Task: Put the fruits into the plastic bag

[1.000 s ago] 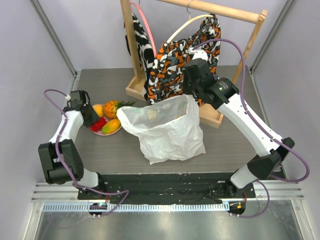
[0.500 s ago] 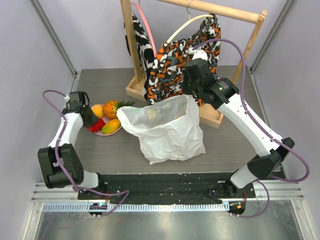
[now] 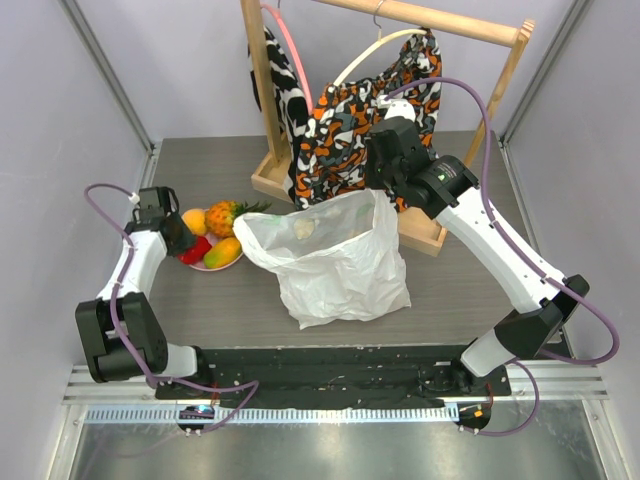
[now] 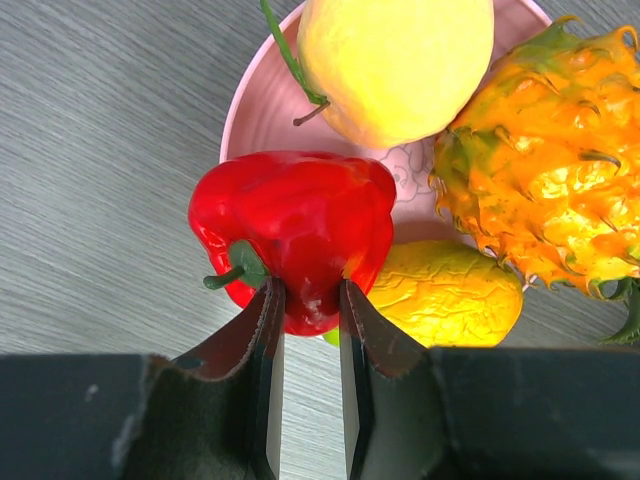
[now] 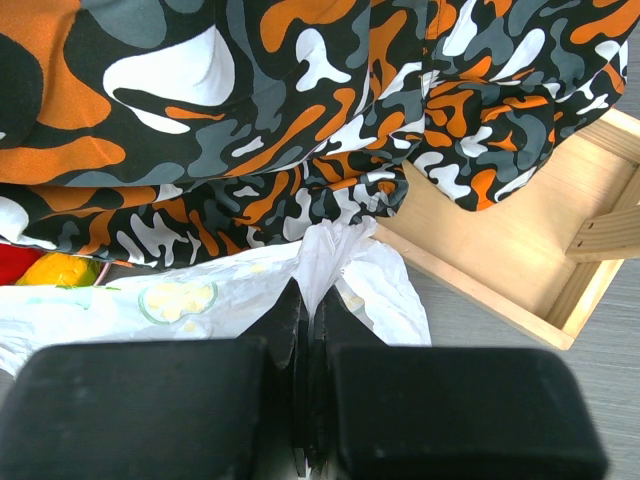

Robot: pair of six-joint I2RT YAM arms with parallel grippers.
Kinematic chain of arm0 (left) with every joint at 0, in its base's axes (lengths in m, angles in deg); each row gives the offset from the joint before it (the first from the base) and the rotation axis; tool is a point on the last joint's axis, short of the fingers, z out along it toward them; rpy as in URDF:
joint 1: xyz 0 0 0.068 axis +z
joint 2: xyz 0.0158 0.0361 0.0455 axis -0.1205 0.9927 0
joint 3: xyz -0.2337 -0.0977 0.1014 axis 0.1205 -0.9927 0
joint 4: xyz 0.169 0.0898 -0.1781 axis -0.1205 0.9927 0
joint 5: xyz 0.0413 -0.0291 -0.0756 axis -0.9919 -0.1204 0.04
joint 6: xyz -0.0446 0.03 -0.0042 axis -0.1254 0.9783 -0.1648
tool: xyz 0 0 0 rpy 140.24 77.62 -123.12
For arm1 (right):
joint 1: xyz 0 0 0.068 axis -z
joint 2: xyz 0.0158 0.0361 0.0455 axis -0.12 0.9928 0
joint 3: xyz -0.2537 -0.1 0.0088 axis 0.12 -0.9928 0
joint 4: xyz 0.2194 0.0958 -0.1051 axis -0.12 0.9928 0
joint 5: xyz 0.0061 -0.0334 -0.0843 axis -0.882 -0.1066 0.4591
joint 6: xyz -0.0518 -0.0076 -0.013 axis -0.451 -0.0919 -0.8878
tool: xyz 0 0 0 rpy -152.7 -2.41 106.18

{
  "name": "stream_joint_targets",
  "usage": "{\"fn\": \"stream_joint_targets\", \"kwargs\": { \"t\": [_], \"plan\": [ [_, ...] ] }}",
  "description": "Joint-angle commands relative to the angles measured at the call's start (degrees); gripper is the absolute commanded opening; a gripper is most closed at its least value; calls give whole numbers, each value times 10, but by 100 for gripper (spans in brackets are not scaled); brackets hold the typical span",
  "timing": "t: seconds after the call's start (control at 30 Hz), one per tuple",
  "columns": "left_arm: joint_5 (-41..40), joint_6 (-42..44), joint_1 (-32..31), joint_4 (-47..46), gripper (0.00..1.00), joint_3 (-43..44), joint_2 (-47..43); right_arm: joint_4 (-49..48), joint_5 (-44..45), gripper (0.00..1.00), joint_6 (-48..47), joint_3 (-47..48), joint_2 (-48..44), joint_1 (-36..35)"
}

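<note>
Top view: big white plastic bag (image 3: 340, 265) standing in the middle of the worktop (image 3: 200, 310), mouth open, something pale inside. Right claw (image 3: 384, 198) at the far right edge of the bag's mouth. Patterned cloth (image 3: 350, 120) hanging on a wooden rack (image 3: 262, 100) just behind the bag. Left of the bag, a pink plate (image 3: 214, 266) holding a pineapple (image 3: 224, 214), a round yellow fruit (image 3: 195, 220), a mango (image 3: 224, 250) and a red fruit (image 3: 198, 250). Left claw (image 3: 186, 240) down at the plate's left side.

Left wrist view: two fingers close together with a thin gap, tips on the near side of the red fruit, a bit of red between them. Cannot tell if squeezing or only touching. Red fruit lying on the plate, touching the mango.

Right wrist view: fingers clenched tight on a fold of the bag's thin edge. Cloth right above, the rack's wooden base off to the right.
</note>
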Motion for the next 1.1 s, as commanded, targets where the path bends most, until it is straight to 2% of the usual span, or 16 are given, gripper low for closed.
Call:
{"fn": "stream_joint_targets", "kwargs": {
  "t": [0.0,0.37,0.83,1.07],
  "plan": [
    [-5,3,3,16,16,-10,-19,-20,6,1,3,5,-20,2],
    [1,-7,3,44,15,-9,-82,-20,1,1,5,3,-21,2],
    [22,-26,3,76,16,18,-106,-21,-4,1,6,2,-21,2],
    [-4,-30,3,90,16,30,-127,-21,-4,1,5,1,-23,2]
  ]
}}
